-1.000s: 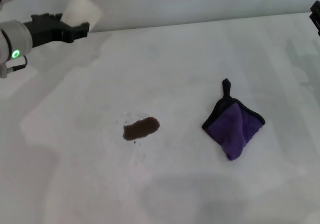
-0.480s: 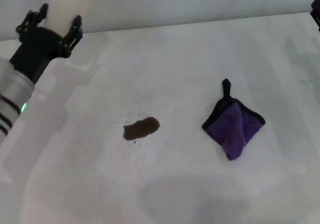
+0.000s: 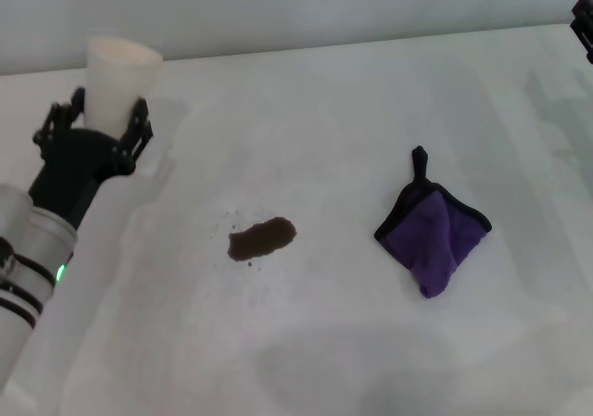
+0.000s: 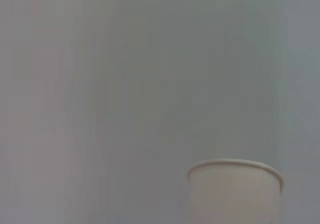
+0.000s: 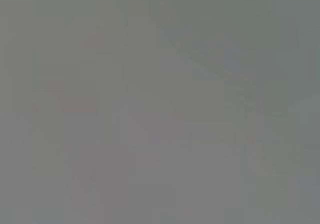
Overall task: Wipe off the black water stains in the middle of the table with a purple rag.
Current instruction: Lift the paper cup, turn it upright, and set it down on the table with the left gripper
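Note:
The black water stains (image 3: 262,238) form a dark brown oblong blotch with tiny specks near the middle of the white table (image 3: 306,110). The purple rag (image 3: 433,234), with black trim and a black loop tab, lies crumpled to the right of the stain. My left gripper (image 3: 97,124) is at the far left, shut on an upright white paper cup (image 3: 119,81), which also shows in the left wrist view (image 4: 235,191). My right gripper (image 3: 584,22) shows only as a dark bit at the right edge, far from the rag.
The table's far edge meets a grey wall at the back. The right wrist view shows only plain grey.
My left arm has swung from reaching sideways at the back left to pointing away from me, turning the cup upright. Rag and stain have not moved.

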Controlling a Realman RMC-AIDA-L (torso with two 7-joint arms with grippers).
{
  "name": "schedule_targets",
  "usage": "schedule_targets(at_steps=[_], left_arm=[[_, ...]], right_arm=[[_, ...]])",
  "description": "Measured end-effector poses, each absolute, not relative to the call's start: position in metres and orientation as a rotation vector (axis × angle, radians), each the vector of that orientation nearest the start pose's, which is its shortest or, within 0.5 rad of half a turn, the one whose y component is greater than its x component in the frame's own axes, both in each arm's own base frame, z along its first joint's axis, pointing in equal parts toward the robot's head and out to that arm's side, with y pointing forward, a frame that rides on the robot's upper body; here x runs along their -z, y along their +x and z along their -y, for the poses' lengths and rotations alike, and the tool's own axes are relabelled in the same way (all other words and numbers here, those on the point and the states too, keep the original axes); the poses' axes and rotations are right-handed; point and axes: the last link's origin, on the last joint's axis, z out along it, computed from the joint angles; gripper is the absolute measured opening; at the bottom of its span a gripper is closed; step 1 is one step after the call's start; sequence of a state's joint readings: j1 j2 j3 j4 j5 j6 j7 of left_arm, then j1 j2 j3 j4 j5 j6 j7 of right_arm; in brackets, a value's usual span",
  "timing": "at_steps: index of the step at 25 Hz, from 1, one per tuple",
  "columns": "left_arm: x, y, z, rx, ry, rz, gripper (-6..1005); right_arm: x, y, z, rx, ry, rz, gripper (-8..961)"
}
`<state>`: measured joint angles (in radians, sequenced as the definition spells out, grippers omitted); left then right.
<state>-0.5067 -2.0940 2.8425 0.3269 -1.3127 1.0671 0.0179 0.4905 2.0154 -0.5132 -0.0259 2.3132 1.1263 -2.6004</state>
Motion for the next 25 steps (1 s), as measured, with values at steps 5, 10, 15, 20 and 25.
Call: schedule_targets(at_steps=[5,10,15,20,25], left_arm=[[0.091,-0.288,-0.325,0.628,-1.858,0.631,752],[0.094,-0.294,-0.323,0.593,-1.870,0.662,752],[0.097,-0.298,-0.321,0.565,-1.878,0.687,752],[0.098,-0.303,-0.317,0.549,-1.875,0.704,752],[0.099,-0.309,-0.312,0.528,-1.874,0.721,752]], right_arm=[[-0.046,0.370,-0.346,-0.805,-1.413,-0.785,795],[-0.046,0.372,-0.344,-0.801,-1.412,-0.789,794],[-0.046,0.373,-0.343,-0.799,-1.411,-0.792,794],[-0.046,0.373,-0.344,-0.794,-1.412,-0.793,794],[-0.046,0.372,-0.346,-0.795,-1.415,-0.790,794]])
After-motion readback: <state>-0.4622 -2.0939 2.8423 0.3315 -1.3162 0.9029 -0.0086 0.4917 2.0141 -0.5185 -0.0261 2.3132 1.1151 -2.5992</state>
